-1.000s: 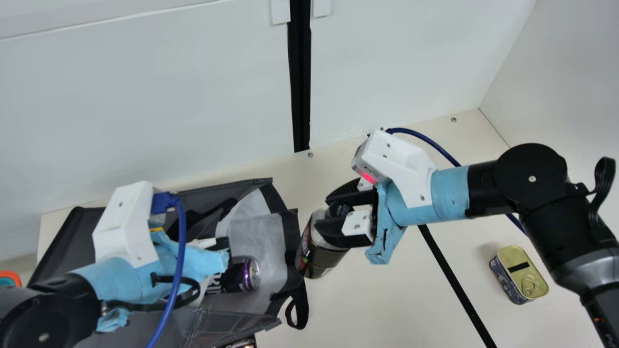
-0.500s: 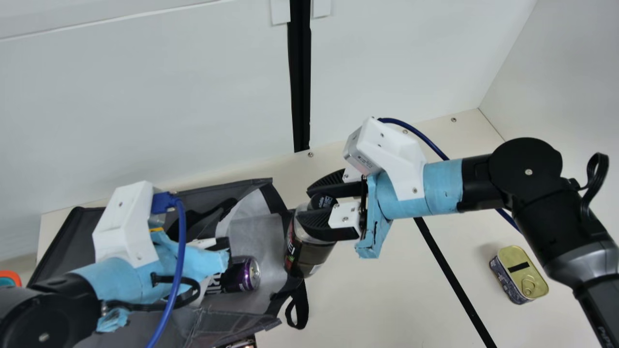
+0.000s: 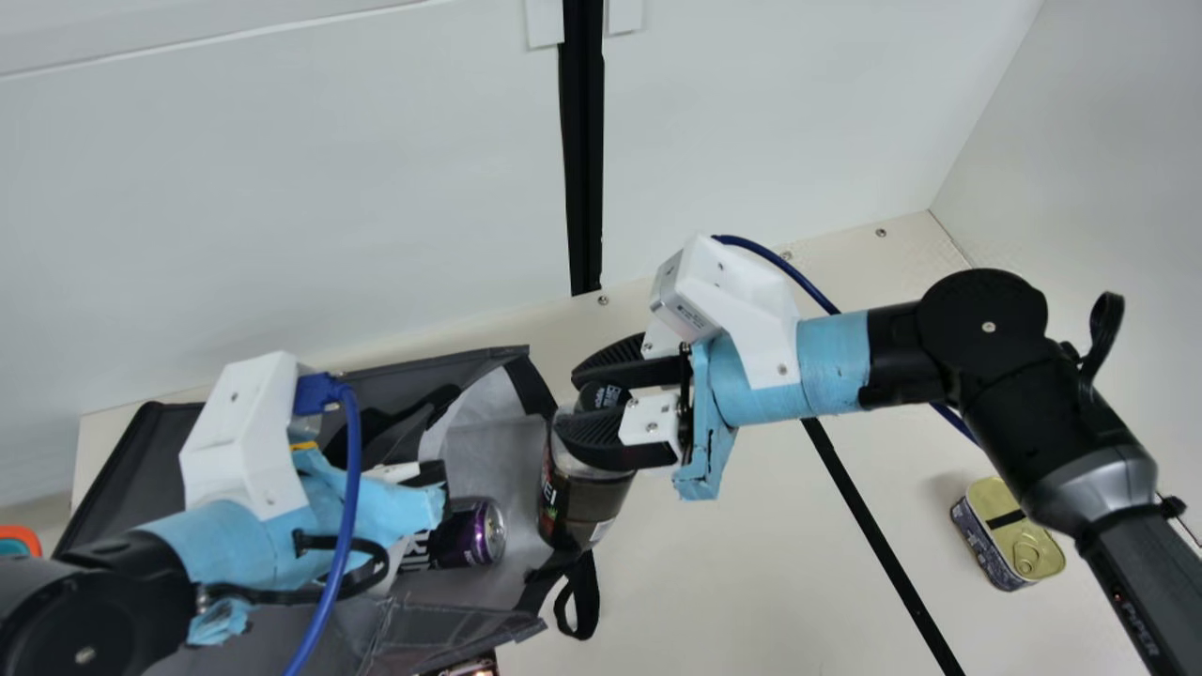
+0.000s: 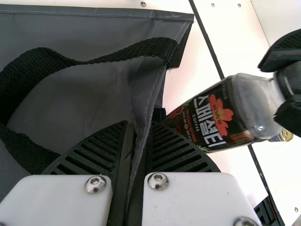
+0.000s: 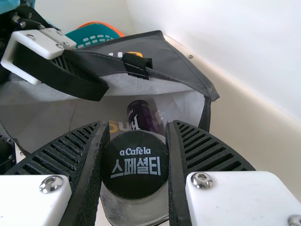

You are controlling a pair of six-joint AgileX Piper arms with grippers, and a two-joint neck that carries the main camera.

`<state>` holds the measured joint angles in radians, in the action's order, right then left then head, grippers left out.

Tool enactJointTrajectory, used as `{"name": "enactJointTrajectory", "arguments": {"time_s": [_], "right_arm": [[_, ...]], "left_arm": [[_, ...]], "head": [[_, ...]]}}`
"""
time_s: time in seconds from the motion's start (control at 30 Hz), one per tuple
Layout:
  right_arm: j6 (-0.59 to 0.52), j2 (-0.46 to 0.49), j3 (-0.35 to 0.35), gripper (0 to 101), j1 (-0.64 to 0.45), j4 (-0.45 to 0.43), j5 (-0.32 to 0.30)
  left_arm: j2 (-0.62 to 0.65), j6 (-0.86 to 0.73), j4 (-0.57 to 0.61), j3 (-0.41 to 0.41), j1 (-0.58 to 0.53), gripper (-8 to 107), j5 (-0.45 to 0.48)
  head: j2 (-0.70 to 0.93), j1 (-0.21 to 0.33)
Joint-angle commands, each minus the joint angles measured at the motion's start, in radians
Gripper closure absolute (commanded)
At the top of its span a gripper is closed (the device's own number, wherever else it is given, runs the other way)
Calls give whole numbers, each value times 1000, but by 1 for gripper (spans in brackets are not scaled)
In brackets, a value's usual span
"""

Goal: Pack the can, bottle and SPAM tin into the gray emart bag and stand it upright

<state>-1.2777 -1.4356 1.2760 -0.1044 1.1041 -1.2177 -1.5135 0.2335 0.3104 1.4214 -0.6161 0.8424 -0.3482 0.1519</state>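
The gray bag lies on its side at the main view's left, mouth facing right. Inside it rests the purple can, also visible as a can in the right wrist view. My left gripper is over the bag; in its wrist view, the left gripper is shut on the bag's edge. My right gripper grips the bottle by its black cap, its base at the bag's mouth. In the right wrist view, the right gripper pinches that cap. The SPAM tin stands at the right.
A black strap loop hangs from the bag's mouth onto the table. A teal and orange basket is at the far left edge. White walls stand behind. My right forearm passes over the tin's upper corner.
My right gripper has moved left with the bottle, bringing its base from beside the bag's rim to within the mouth. The left arm, bag and can have kept still.
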Motion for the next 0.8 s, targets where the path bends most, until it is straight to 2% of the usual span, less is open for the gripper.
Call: {"name": "enactJointTrajectory", "arguments": {"time_s": [0.0,0.47,0.77], "right_arm": [[-4,-5,-1,101,2,7,-2],[-37,-54,-4,101,35,36,-2],[-54,-92,-32,101,122,54,78]], "left_arm": [[0,0,0,0,0,107,0],[0,0,0,0,0,107,0],[0,0,0,0,0,107,0]], "head": [[-1,23],[-1,23],[-1,23]]}}
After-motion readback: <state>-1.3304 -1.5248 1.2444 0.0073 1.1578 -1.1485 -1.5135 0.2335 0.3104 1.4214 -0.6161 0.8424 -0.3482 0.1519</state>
